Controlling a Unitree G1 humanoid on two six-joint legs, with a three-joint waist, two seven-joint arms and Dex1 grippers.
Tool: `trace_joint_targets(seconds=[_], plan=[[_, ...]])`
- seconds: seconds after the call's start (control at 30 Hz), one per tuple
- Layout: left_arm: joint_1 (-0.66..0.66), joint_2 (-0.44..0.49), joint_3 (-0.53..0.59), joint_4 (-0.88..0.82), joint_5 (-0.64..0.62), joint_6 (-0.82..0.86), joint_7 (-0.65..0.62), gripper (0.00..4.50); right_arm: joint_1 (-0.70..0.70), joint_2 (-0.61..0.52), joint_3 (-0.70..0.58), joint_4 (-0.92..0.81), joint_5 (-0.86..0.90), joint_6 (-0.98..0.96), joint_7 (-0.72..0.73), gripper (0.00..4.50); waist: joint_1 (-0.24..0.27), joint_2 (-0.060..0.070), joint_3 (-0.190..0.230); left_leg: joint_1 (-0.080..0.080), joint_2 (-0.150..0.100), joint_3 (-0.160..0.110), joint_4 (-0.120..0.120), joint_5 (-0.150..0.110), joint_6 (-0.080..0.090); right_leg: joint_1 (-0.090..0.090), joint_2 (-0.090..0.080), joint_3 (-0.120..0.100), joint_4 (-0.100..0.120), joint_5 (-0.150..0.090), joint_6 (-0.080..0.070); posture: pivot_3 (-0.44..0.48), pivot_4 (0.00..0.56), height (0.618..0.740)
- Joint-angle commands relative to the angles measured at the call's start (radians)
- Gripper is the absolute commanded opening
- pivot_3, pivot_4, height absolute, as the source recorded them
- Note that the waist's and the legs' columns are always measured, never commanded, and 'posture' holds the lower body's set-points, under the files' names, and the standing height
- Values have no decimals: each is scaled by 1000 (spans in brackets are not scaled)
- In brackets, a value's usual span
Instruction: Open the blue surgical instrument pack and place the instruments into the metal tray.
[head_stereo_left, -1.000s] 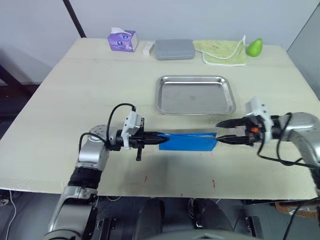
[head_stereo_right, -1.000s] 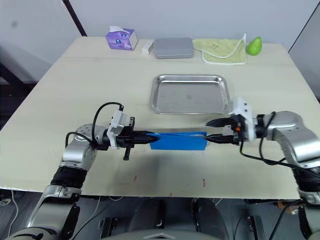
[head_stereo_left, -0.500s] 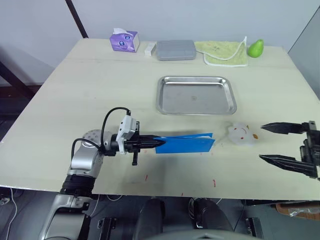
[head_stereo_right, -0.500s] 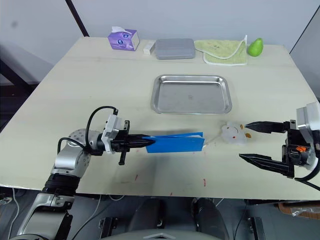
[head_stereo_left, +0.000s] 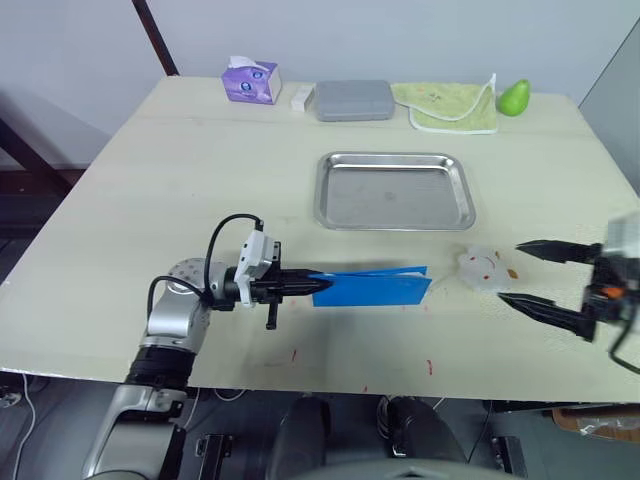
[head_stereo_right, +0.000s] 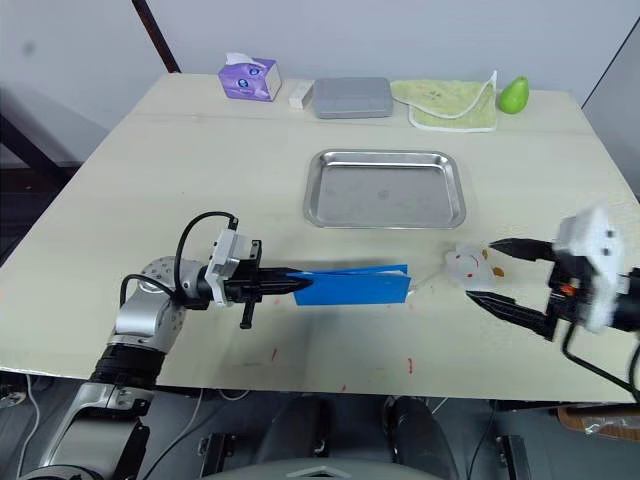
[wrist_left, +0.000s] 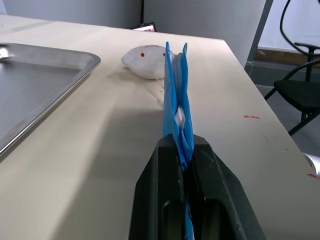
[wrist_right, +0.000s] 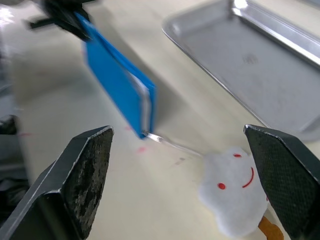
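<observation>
Left eye view: the left gripper (head_stereo_left: 308, 287) has its two black fingers pinched shut on one end of the pack (head_stereo_left: 372, 287), a flat blue rectangular pouch held on edge just above the pale wooden table (head_stereo_left: 180, 190), in front of the tray (head_stereo_left: 393, 189). The tray is shallow, shiny steel with rounded corners and a raised rim, and nothing lies in it. In the left wrist view the pack's blue sheets stand upright between the fingers with a whitish inner layer showing. A thin silvery instrument (wrist_right: 167, 141) pokes out of the pack's far end, toward a small soft white cloud-shaped toy (head_stereo_left: 481, 270) with a red smile. The right gripper (head_stereo_left: 528, 272) hovers beside the toy with its tapered fingers spread wide, holding nothing.
</observation>
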Motion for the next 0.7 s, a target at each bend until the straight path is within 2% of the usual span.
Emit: trace_joint_targets(seconds=[0.03,0.17,0.3,0.4,0.47,0.5,0.53,0.6,0.63,0.7], plan=[[0,-2,-17,2,10,-16,-14,0,-89,-12,123,89,-94,-24,-33,4395,1,0,0,0,0,0,0,0,0,0,0,0,0,0,0,0,150,738],[0,-4,-17,11,13,-28,-17,0,-252,23,328,297,-270,-71,-75,4395,1,1,0,0,0,0,0,0,0,0,0,1,0,0,0,0,150,738],[1,-3,-19,12,16,-37,-16,0,-339,45,406,403,-330,-44,-80,4395,3,1,0,-1,0,0,0,0,0,-1,0,0,0,0,0,0,150,738],[1,-6,-22,7,19,-36,-10,0,-356,38,442,427,-347,-29,-51,3590,2,1,0,-1,0,0,0,0,0,-1,0,1,0,0,0,0,150,738],[-1,-9,-24,1,20,-31,-4,0,-360,41,442,428,-346,-32,-41,2713,2,1,0,-1,0,0,0,0,0,-1,0,0,0,0,0,0,150,738],[-1,-10,-25,-4,20,-29,-2,0,-360,44,435,425,-341,-32,-39,2052,2,1,0,-1,0,0,0,0,0,-1,0,0,0,0,0,0,150,738],[-1,-11,-26,-7,20,-27,0,0,-361,47,430,423,-338,-32,-38,1649,2,1,0,-1,0,0,0,0,0,0,0,0,0,0,0,0,150,738],[1,-10,-26,-10,20,-25,0,0,-354,39,403,398,-311,-19,-21,525,2,1,0,-1,0,0,0,0,0,0,0,0,0,0,0,0,150,738],[0,-10,-27,-9,20,-25,0,0,-349,33,388,382,-296,-14,-11,146,2,1,0,-1,0,0,0,0,0,0,0,0,0,0,0,0,150,738],[0,-9,-28,-11,21,-23,1,0,-339,25,363,356,-272,-7,6,64,2,1,0,-1,0,0,0,0,0,0,0,0,0,0,0,0,150,738]])
